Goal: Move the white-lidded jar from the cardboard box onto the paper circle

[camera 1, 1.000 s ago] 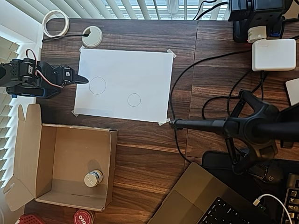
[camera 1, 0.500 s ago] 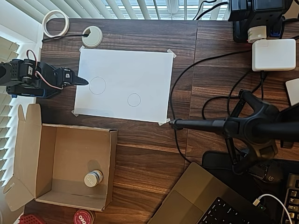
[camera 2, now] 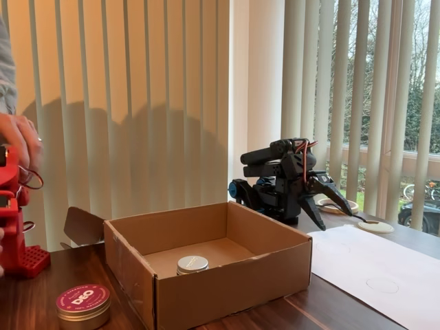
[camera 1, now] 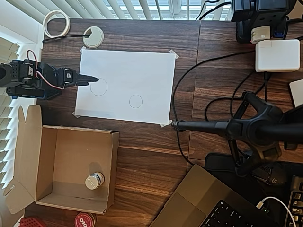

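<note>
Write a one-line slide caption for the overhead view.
Jar sits in the cardboard box while the arm's gripper reaches over the taped paper sheet, beside the larger drawn circle.

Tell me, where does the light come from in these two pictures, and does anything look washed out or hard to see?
Overhead view: daylight enters through the white window blinds, bleaching them, while the sheet's small pencil-outlined circle stays faint. Fixed view: the window backlights the black robot arm, leaving it dark; the small white-lidded jar lies shaded within the brown cardboard box.

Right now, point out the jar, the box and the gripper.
jar (camera 1: 94,180): overhead view, lid top.
box (camera 1: 115,165): overhead view, right wall.
gripper (camera 1: 94,79): overhead view, fingertips.
</note>
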